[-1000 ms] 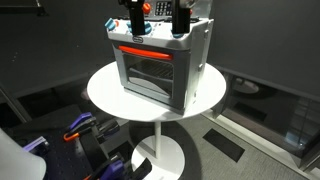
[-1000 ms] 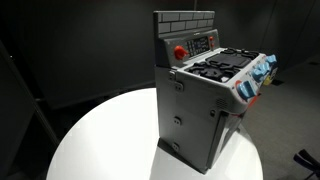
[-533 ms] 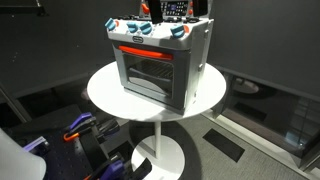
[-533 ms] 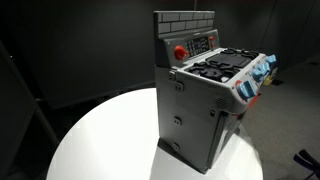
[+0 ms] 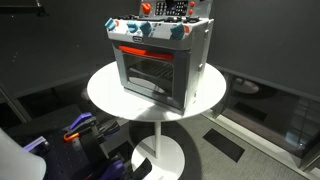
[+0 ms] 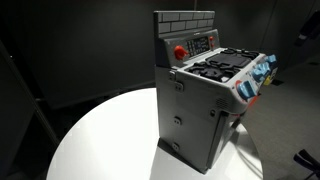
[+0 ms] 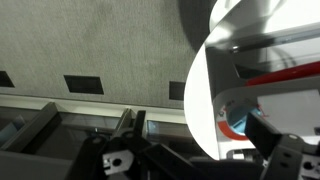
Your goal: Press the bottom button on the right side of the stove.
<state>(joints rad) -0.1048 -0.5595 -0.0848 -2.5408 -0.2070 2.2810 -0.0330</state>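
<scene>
The stove (image 5: 158, 62) is a small grey toy oven with a windowed door, a red bar handle (image 5: 140, 51) and blue and red knobs along its top front. It stands on a round white table (image 5: 105, 92). From the side (image 6: 195, 105) its brick-patterned back panel shows a round red button (image 6: 180, 52) beside a dark button panel (image 6: 203, 43). My gripper shows in part at the upper right edge of the second exterior view. In the wrist view its two dark fingers (image 7: 200, 140) stand wide apart and empty, with the stove's red handle (image 7: 290, 75) and a blue knob (image 7: 235, 120) beyond them.
The table (image 6: 90, 140) stands on a single pedestal (image 5: 160, 140). Purple and orange gear (image 5: 80, 128) lies on the floor beside it. Dark curtains surround the scene. The wrist view shows a grey floor with vents (image 7: 85, 85).
The open gripper, which was just above the stove's top, has risen out of the first exterior view. The stove has not moved.
</scene>
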